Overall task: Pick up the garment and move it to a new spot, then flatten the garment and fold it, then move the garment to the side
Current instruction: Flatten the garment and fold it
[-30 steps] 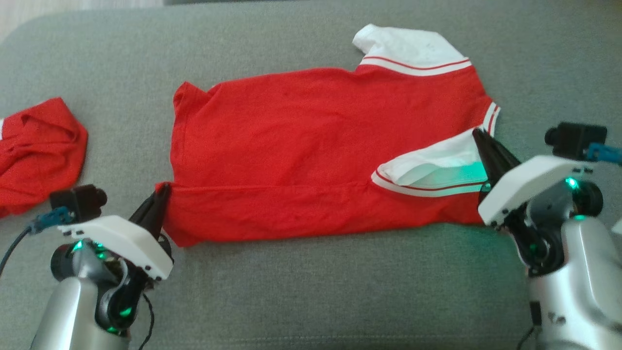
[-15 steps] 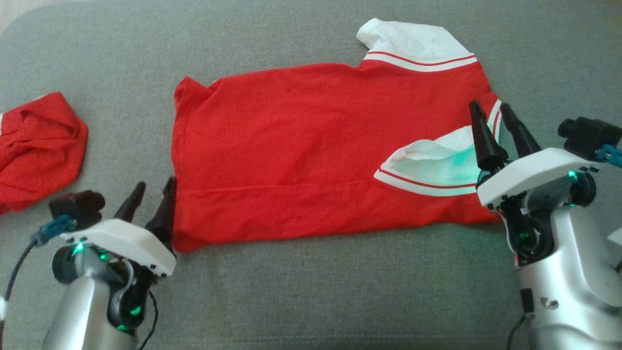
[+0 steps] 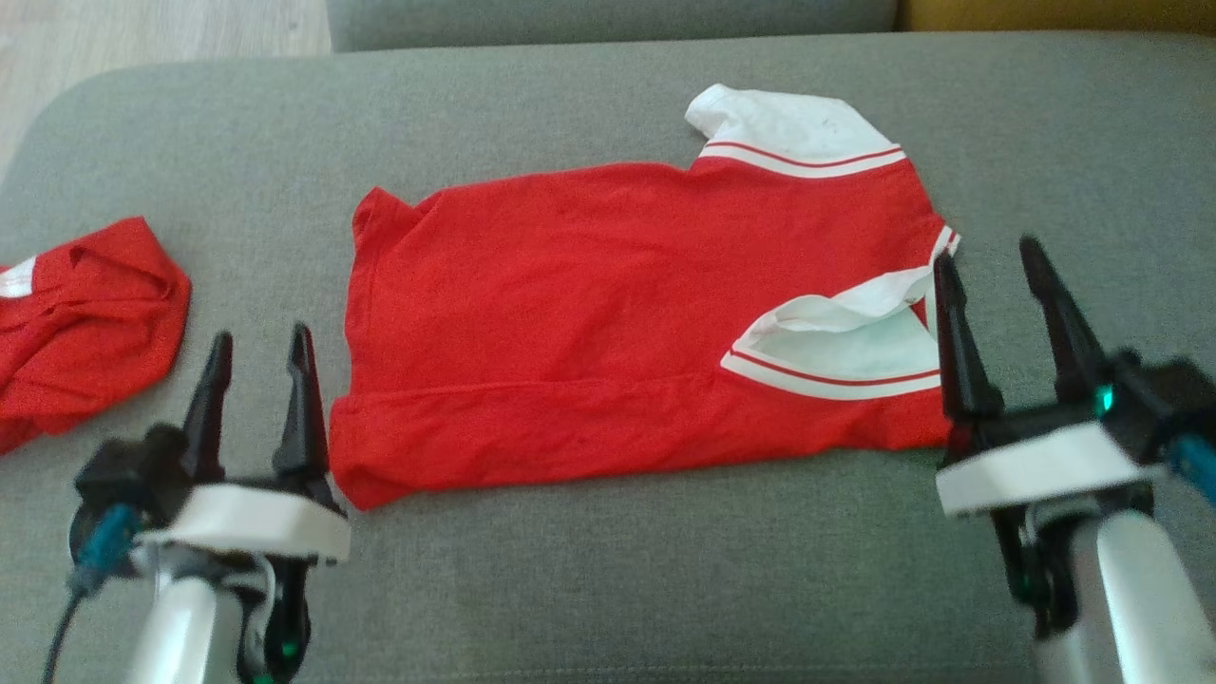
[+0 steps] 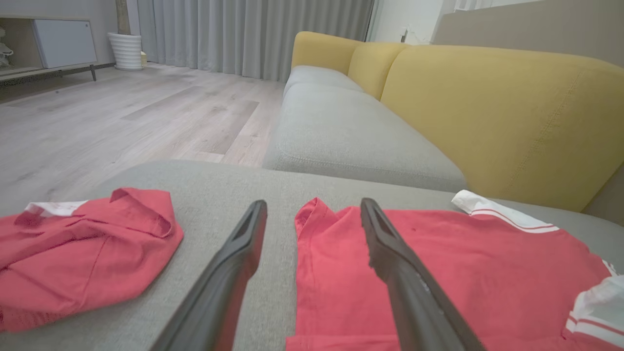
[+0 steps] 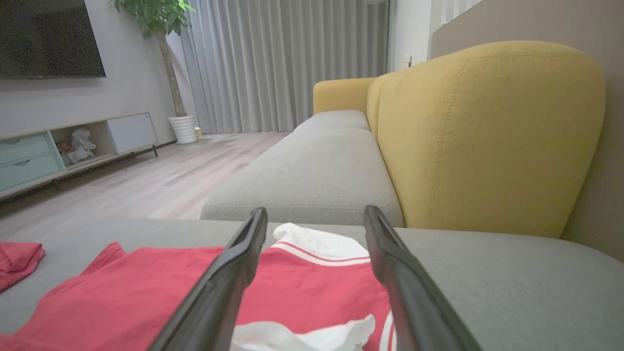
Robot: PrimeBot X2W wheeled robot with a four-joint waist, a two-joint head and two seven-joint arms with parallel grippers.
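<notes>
Folding looks like the step in hand, wouldn't you say? (A)

I'd judge so. The garment (image 3: 608, 313) lies spread in the middle of the grey sofa cushion (image 3: 608, 570), between the two arms, and its near long edge is already turned over in a narrow band (image 3: 532, 427). (B)

And the grippers? (A)

Both are spread wide and hold nothing. The left gripper (image 3: 262, 334) stands just beside the near left corner. The right gripper (image 3: 985, 255) is just beside the right end, close to the near sleeve (image 3: 845, 351). (B)

How should the next fold be done well? (A)

Pinch both ends at once, at matching points along one edge, and take every layer there, not just the top one. Lift little, carry the edge across level, and lay it down so the sides line up. I'd press that near sleeve flat first, since a lump would be trapped inside the fold. (B)

What does the garment look like? (A)

It is a red shirt with white sleeves trimmed in red and white stripes. The body is fairly smooth. The near sleeve is tucked in over the red and rumpled, while the far sleeve (image 3: 788, 119) juts out at the far right. The cloth seems thin and limp, so it will likely sag between the grips. (B)

Anything close by? (A)

A second red garment (image 3: 76, 323) sits bunched at the left, well apart. (B)
</notes>
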